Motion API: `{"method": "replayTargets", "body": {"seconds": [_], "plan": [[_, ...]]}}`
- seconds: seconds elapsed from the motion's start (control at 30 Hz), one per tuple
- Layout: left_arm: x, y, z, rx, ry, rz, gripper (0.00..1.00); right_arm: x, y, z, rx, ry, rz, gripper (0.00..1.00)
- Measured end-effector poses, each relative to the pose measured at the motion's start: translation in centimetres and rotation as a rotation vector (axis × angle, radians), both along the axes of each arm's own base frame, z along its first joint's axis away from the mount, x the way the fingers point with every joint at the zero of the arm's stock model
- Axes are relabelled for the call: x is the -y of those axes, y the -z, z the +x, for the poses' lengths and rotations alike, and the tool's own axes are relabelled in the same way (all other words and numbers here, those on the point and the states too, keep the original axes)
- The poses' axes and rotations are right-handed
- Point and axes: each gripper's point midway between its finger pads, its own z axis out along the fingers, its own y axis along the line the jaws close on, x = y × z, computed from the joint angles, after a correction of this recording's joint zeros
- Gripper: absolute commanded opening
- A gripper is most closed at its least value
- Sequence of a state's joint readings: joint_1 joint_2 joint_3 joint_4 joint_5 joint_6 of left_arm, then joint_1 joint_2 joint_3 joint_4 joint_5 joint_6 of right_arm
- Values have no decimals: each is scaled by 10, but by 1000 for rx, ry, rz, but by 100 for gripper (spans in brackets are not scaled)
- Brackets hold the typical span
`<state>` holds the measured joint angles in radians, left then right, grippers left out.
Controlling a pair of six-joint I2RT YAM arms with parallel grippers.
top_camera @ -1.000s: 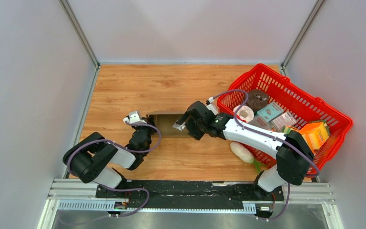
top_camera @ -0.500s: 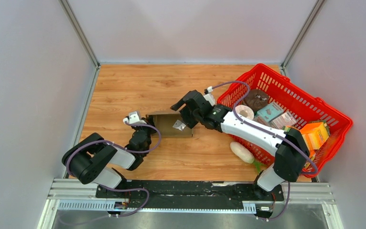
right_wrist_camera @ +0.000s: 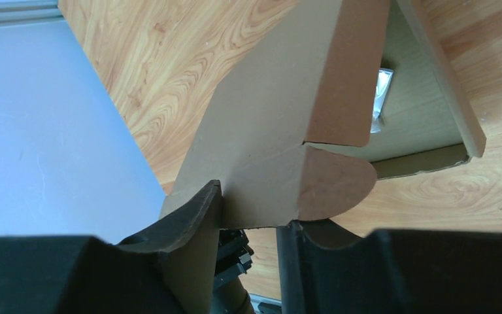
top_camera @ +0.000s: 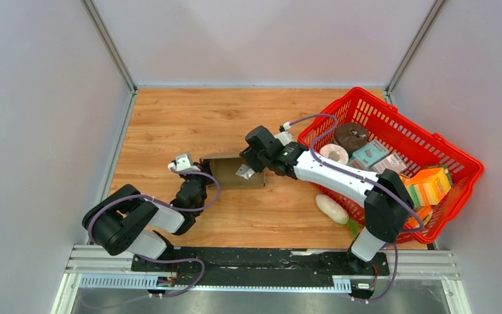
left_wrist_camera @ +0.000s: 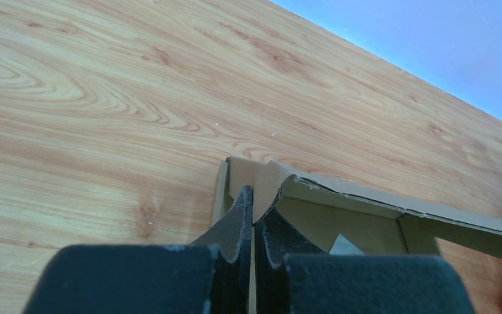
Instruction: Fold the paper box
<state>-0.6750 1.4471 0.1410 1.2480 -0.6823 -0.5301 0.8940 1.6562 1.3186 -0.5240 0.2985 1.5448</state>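
Seen from above, the paper box [top_camera: 232,176] lies open on the wooden worktop [top_camera: 189,118], between the left gripper [top_camera: 202,171] and the right gripper [top_camera: 250,163]. In the left wrist view, that arm's jaws are pinched together on the box's end wall. In the right wrist view, the jaws stand apart, straddling a raised flap [right_wrist_camera: 268,131].

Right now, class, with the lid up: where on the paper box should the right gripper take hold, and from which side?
Probably the raised lid flap, near its rounded tab, approached from the paper box's right end. It is a thin, free-standing sheet that fits between the fingers of the right gripper, while the left gripper holds the left wall.
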Motion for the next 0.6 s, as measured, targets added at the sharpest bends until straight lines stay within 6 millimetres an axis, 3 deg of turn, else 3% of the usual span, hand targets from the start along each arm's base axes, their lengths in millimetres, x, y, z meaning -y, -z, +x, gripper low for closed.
{"method": "replayTargets", "body": {"seconds": [0.2, 0.3, 0.6], "plan": [[-5, 3, -9, -9, 8, -4, 29, 5, 18, 1, -4, 25, 8, 30], [-5, 2, -19, -11, 41, -22, 34, 10, 29, 0, -13, 29, -3, 31], [9, -60, -58, 75, 245, -205, 38, 16, 28, 4, 36, -2, -23, 34]]}}
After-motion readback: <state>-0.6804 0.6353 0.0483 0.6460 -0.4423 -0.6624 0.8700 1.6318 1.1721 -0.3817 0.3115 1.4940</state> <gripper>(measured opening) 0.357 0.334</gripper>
